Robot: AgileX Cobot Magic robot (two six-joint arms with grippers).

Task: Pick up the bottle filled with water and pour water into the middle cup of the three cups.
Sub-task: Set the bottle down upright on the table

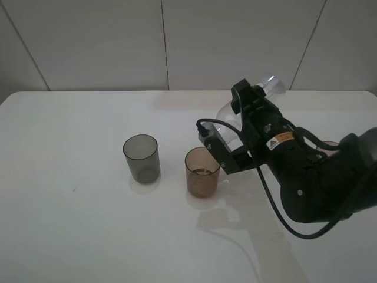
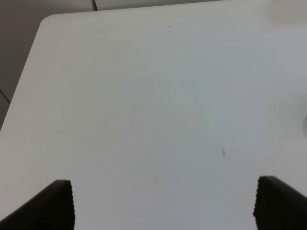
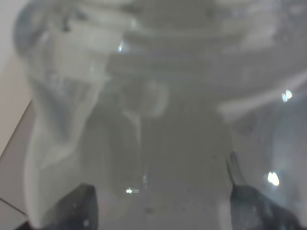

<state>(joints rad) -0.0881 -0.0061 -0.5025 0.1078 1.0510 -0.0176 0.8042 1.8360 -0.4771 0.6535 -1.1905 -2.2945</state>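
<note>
My right gripper [image 1: 235,138] is shut on the clear bottle [image 1: 231,125]. It holds the bottle tilted, base up toward the back wall and neck down toward the amber-brown middle cup [image 1: 202,172]. That cup stands upright just left of and below the gripper, with a little liquid at its bottom. The smoky grey cup [image 1: 141,158] stands upright to its left. The mauve-pink cup is hidden behind the right arm. In the right wrist view the bottle [image 3: 158,96] fills the picture between the fingertips [image 3: 76,208]. My left gripper [image 2: 168,206] is open and empty over bare table.
The white table [image 1: 70,236] runs back to a tiled wall [image 1: 88,41]. The right arm [image 1: 318,183] covers the table's right side. A small dark speck [image 1: 74,189] lies on the table at the left, and it also shows in the left wrist view [image 2: 223,152].
</note>
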